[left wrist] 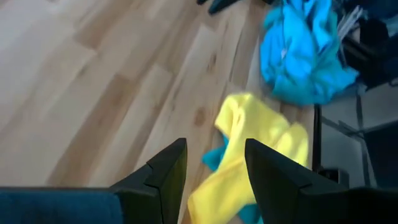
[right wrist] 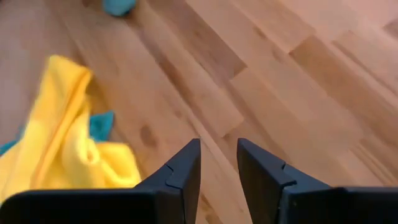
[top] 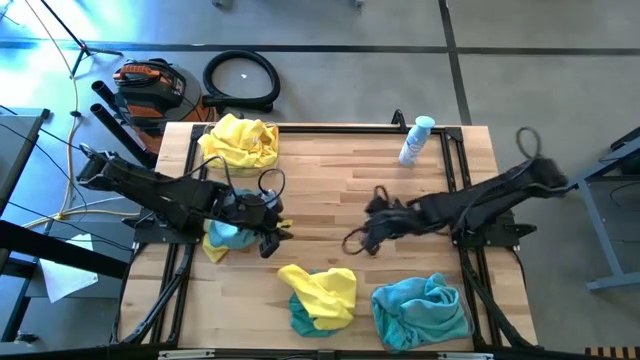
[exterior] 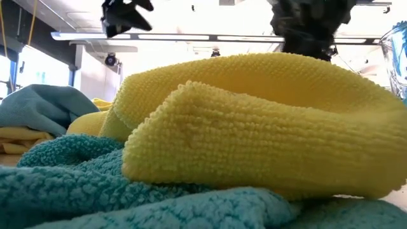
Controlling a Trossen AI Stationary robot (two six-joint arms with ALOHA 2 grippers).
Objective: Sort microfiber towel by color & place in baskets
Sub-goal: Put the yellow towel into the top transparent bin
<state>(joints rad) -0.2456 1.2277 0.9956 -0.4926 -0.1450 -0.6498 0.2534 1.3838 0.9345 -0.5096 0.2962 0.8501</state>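
The left gripper [top: 268, 240] hangs over the table [top: 330, 180] at about 9 o'clock from the table's middle. Its fingers [left wrist: 165, 171] are apart and hold nothing. Just beside it, toward 8 o'clock, lies a teal towel [top: 228, 236] with a bit of yellow under it. The right gripper [top: 362, 236] is near the middle of the table, a little toward 3 o'clock. Its fingers [right wrist: 186, 163] are also apart and empty, with only bare wood between them.

At 6 o'clock on the table a yellow towel [top: 322, 290] lies on top of another teal one [top: 300, 320]. At 5 o'clock there is a heap of teal towels [top: 420, 310]. At 11 o'clock there is a heap of yellow towels [top: 242, 142]. I cannot tell from the pictures if the heaps lie in baskets. A spray bottle [top: 415, 140] lies at 1 o'clock, well apart from both grippers.
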